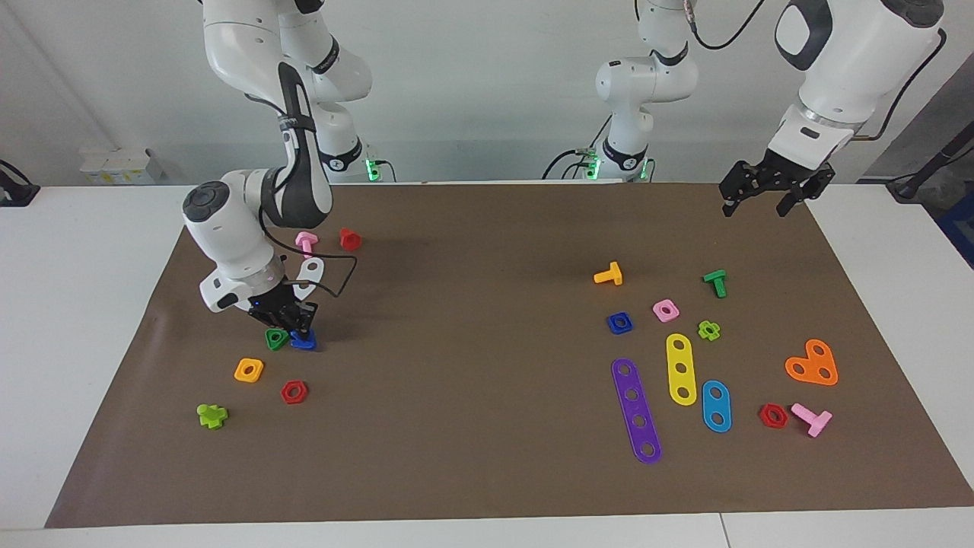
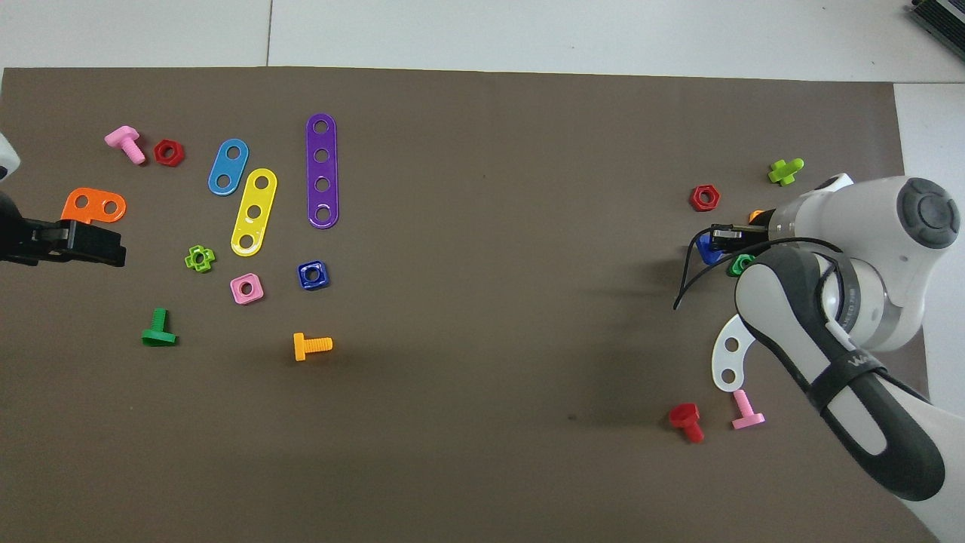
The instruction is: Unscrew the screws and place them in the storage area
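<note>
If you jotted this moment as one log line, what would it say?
right gripper: down with blue screw beside green triangular nut | left gripper: waits raised over mat

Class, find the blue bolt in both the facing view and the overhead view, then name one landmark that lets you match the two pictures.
Facing view: the blue bolt is held in the right pincer, beside the green triangular nut.
Overhead view: the blue bolt peeks out at the tip of the right pincer.
Shared landmark: the red hexagonal nut, farther from the robots than the bolt.
</note>
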Tool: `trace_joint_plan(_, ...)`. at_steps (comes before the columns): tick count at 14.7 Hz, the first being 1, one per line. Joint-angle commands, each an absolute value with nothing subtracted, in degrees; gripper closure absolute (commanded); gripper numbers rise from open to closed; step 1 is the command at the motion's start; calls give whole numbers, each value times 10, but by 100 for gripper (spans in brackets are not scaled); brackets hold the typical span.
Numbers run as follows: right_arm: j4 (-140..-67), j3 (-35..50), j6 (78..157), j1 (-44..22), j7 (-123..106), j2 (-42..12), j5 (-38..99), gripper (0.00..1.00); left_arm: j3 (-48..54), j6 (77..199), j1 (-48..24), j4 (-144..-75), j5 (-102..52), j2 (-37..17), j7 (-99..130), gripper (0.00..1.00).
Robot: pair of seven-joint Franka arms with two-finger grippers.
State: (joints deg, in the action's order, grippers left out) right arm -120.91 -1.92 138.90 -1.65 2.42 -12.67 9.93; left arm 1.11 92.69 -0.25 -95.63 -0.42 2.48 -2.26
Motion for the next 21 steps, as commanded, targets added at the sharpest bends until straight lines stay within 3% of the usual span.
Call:
trace_joint_plan(1, -1231, -12, 1401, -11, 6, -111, 123, 100, 7, 930, 11, -972, -6, 40, -33, 0)
trace_joint_plan(2, -1231, -12, 1403, -12, 11, -116, 126, 86, 7, 930, 11, -972, -6, 40, -33, 0)
trace_joint_plan(3, -1230, -12, 1402, -15, 21, -117, 136, 11, 7, 930, 11, -972, -6, 40, -33, 0)
trace_joint_plan(4, -1223, -12, 1400, -14, 25, -117, 138, 0, 7, 930, 11, -972, -6, 40, -33, 0)
trace_joint_plan(7, -1177, -18, 1362, -16, 26, -97, 125, 0, 7, 930, 10, -972, -6, 40, -33, 0)
trace_joint_plan(16, -989, -23, 1016, 9, 66, -5, 4, 0, 7, 930, 11, -972, -6, 40, -33, 0)
trace_joint_plan(21, -950, -21, 918, 14, 69, 44, -6, 0, 7, 931, 11, -972, -6, 40, -33, 0)
